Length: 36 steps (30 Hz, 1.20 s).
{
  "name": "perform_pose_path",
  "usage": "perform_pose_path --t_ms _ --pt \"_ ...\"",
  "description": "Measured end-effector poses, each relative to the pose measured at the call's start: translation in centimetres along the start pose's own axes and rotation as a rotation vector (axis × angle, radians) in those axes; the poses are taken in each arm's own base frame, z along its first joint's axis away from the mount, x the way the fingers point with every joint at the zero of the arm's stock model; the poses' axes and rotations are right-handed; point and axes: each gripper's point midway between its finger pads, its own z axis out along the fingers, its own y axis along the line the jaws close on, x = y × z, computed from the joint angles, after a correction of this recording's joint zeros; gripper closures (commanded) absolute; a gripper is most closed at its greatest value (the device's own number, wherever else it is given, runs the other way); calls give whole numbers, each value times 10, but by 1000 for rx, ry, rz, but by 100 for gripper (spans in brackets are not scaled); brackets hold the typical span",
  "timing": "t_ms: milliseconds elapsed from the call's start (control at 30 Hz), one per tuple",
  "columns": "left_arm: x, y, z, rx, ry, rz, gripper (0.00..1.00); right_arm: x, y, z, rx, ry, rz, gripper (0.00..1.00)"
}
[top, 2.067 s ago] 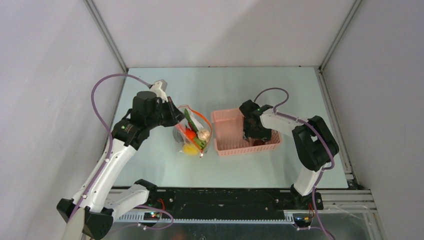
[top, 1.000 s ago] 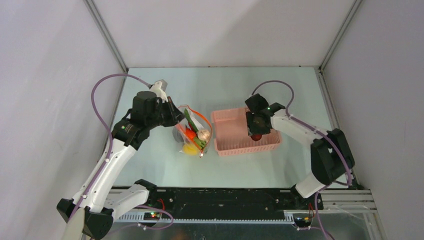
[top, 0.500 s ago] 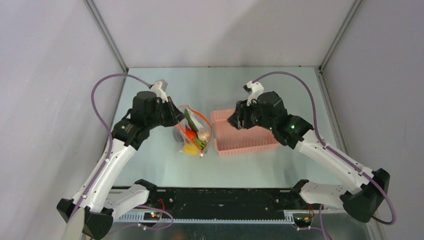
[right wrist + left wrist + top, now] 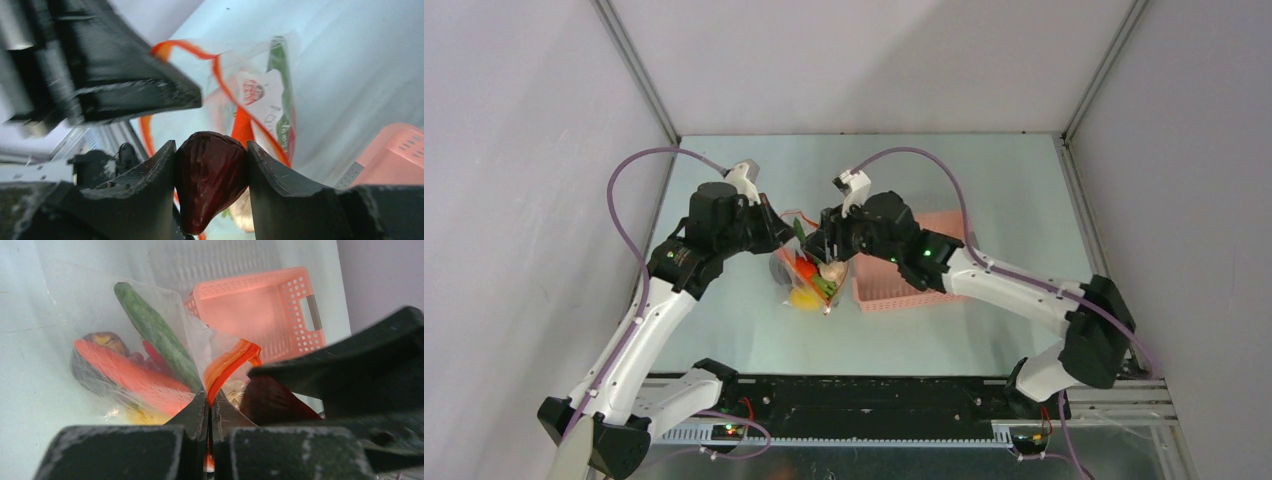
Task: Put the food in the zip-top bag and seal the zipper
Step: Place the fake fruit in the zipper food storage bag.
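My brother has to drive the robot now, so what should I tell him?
Left gripper: shut on the orange zipper strip of the bag, holding it open.
Right gripper: shut on a dark red fruit, at the bag's mouth.
Done: a cucumber, a yellow piece and other food are in the bag.
To do: drop the fruit in, then seal the zipper.
The pink basket sits beside the bag.
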Motion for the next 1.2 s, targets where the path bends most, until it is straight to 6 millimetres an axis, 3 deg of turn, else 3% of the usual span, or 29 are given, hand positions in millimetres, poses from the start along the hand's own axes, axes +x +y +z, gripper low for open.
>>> perform_pose_path --t_ms 167,333,600,733,833,967,1200 --pt "0 0 0 3 2 0 98 5 -28 25 170 12 66 80" --pt "0 0 0 3 3 0 98 5 -35 41 245 19 102 80" --pt "3 3 -1 -12 11 -3 97 29 -31 51 376 73 70 78" --pt "2 3 -1 -9 9 -3 98 44 -16 51 356 110 62 72" --pt "2 3 -1 -10 10 -3 98 47 -10 53 349 121 63 54" --pt "1 4 0 -15 5 1 97 48 -16 56 377 131 72 30" --pt "0 7 0 -28 -3 3 97 51 -30 49 427 161 47 6"
